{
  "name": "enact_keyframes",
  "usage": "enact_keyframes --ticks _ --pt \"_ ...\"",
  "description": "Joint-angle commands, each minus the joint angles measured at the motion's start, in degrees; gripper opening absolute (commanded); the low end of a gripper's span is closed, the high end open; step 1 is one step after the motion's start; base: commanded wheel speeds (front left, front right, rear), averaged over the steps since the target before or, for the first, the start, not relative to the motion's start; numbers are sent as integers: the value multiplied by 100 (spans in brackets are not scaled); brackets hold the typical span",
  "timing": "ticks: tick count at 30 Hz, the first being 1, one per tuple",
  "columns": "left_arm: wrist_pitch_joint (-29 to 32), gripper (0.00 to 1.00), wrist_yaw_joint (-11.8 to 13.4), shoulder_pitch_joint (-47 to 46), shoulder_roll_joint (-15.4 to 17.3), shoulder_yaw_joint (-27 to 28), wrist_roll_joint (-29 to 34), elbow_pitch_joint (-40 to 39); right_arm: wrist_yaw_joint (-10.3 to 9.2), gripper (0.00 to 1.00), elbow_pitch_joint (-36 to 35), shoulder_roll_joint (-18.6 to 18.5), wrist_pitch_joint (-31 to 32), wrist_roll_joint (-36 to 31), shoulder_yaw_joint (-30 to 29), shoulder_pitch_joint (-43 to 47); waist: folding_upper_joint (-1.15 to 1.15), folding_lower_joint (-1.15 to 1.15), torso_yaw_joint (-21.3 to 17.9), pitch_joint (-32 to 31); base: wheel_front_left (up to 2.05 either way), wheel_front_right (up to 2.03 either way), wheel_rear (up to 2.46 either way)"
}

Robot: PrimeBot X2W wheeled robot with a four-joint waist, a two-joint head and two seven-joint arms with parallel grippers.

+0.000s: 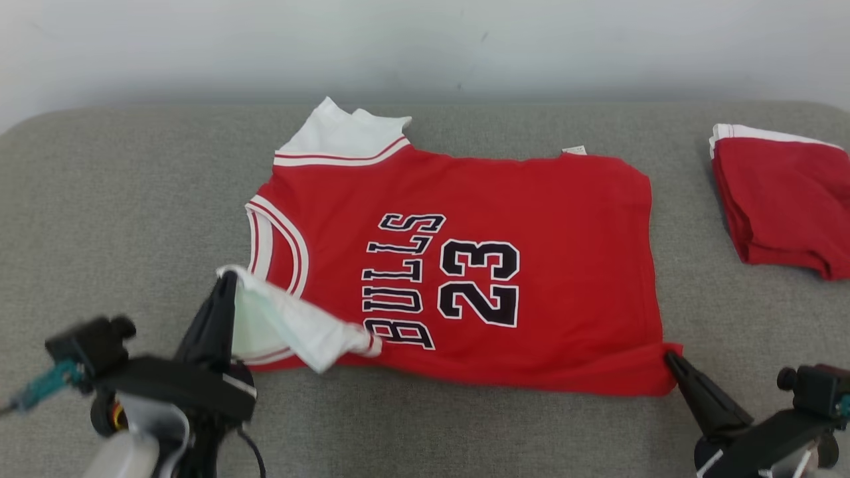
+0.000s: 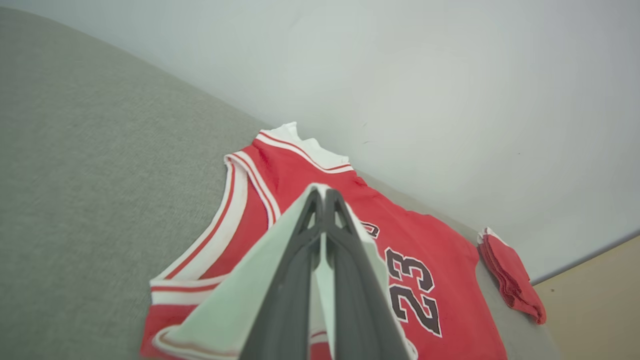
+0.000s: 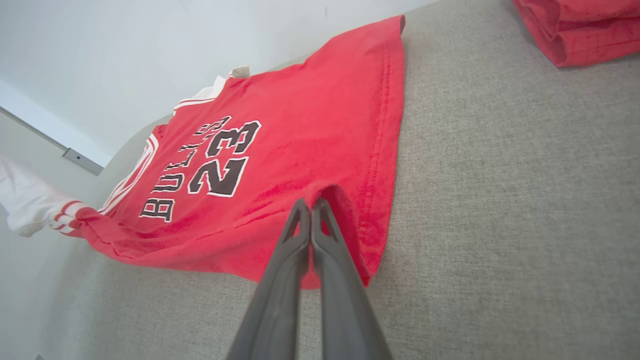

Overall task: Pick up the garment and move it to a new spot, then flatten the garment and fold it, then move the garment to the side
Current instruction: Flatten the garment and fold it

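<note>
**A:** Where does the jersey [image 1: 505, 265] lie?

**B:** Spread front-up on the grey bench [image 1: 133, 199], with the neck toward the robot's left and the hem toward its right. The far long edge lies flat. The near one is taken up at both ends.

**A:** And the grippers?

**B:** The left gripper [image 1: 226, 282] is pressed together on the near white sleeve [image 1: 292, 325] and holds it up off the bench. The right gripper [image 1: 671, 358] pinches the near hem corner, low, where the cloth bunches a little.

**A:** So it is the fold?

**B:** I judge so: the near edge goes over to about the middle of the jersey. The left end seems higher than the right, so level them first. Then carry both across together with the cloth taut between them, or the crease will slant. The sleeve should end up tucked inside.

**A:** Is there room for that?

**B:** It is tight at the back. The far edge lies near the bench's rear rim, with the wall [image 1: 425, 46] just behind, but the fold stops short of there. To the right, a folded red garment [image 1: 783, 206] lies apart from the hem, with bare bench between them. The left side is open and looks the better place for setting the jersey aside.
</note>
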Motion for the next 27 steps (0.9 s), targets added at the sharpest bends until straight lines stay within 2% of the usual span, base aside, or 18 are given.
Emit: enact_keyframes --ticks 1,10,26,27 --pt "79 0 -73 -331 19 5 60 232 1 0 137 38 26 19 30 -192 0 -1 -62 170 0 0 0" --pt "502 0 -418 -1807 -50 -230 205 1797 1 0 699 224 92 -43 451 -1081 0 -1 -283 590 0 0 0" --pt "151 0 -923 -2491 -167 -515 534 3391 1 0 1377 454 -479 -146 888 -1826 0 -1 -424 616 0 0 0" --pt "87 0 -941 -2513 -170 -547 584 3457 1 11 1437 464 -513 -164 886 -1850 0 -1 -416 590 0 0 0"
